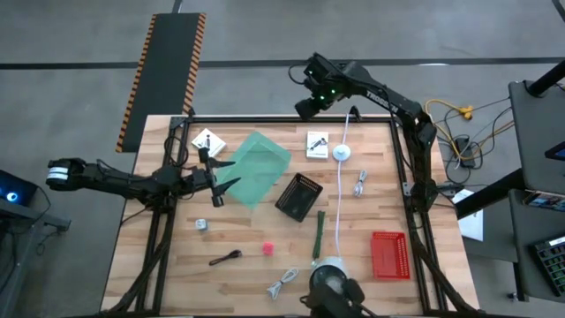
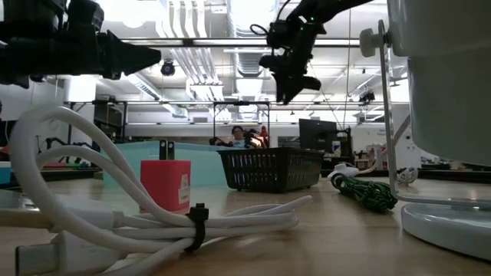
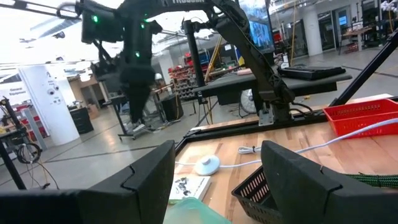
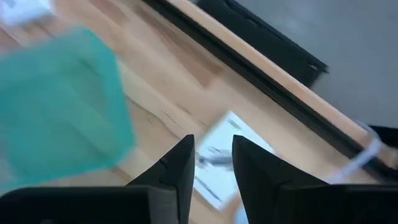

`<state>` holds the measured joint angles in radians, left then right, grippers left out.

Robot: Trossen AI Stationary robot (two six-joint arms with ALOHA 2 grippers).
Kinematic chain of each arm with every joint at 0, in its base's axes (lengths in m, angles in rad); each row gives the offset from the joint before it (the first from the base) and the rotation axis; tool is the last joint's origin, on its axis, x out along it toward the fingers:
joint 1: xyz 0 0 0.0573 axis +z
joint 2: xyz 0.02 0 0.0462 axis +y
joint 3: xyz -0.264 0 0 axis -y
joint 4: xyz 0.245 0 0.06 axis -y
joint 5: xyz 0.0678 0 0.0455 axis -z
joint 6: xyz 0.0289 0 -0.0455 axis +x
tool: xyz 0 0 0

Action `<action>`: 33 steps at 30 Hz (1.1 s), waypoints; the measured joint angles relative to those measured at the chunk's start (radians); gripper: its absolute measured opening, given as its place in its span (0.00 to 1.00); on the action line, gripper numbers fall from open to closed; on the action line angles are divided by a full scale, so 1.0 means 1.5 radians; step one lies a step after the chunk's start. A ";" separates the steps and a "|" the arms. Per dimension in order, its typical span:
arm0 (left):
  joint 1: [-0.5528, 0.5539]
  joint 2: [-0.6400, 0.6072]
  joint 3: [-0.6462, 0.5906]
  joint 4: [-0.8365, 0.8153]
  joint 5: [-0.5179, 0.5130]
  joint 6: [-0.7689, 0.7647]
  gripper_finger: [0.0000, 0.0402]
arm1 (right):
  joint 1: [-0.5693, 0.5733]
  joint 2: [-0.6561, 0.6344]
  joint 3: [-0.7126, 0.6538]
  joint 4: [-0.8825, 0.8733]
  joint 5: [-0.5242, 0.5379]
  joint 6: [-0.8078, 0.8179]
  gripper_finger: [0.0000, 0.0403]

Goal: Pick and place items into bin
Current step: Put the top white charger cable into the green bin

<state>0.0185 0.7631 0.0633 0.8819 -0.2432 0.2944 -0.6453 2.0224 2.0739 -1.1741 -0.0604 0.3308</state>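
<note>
Wooden slats of the work table (image 1: 238, 238) fill the middle of the overhead picture, a lab with shelves and monitors behind it in the level view. From the end effectors outward: the right gripper (image 1: 309, 104) hangs high over the table's far edge at about 12 o'clock, its fingers (image 4: 180, 168) parted by a narrow gap and empty, directly above a white printed card (image 1: 318, 144) that shows between them in its wrist view. The left gripper (image 1: 221, 181) hovers at 9 o'clock with fingers (image 3: 149, 180) spread wide, holding nothing, its tips at the edge of the green bin (image 1: 256, 168). A second card (image 1: 207, 141) lies at 10 o'clock beside that bin. A black basket (image 1: 298, 196) sits at centre, a dark green cord bundle just right of it, a pink plug charger and a brown utensil (image 1: 225, 258) toward 6 and 7 o'clock, a small pale cube (image 1: 202, 224) at 8, coiled cables at 6 o'clock (image 1: 282, 284) and 2 o'clock (image 1: 360, 183), and a red basket (image 1: 389, 254) at 4. The card looks light, thin and flat, likely hard to lift off the wood; a grip across one edge seems the best hold.
</note>
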 joint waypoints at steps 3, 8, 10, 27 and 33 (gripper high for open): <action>0.000 0.002 -0.002 0.000 0.000 0.000 0.55 | 0.007 0.000 0.010 0.022 -0.017 0.027 0.27; 0.000 0.001 -0.003 0.000 0.000 0.000 0.55 | 0.021 0.000 0.023 0.028 -0.013 0.100 0.34; 0.000 0.000 -0.003 0.000 0.000 0.000 0.55 | 0.028 0.006 0.024 0.028 -0.011 0.117 0.39; 0.000 0.000 -0.002 0.000 0.000 0.000 0.55 | -0.019 0.075 0.058 -0.034 -0.072 0.284 0.49; 0.000 0.004 -0.003 -0.002 0.000 0.000 0.55 | -0.039 0.077 0.129 -0.158 -0.082 0.267 0.49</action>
<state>0.0185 0.7684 0.0589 0.8792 -0.2436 0.2947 -0.7044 2.1375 2.2671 -1.4111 -0.1841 0.7314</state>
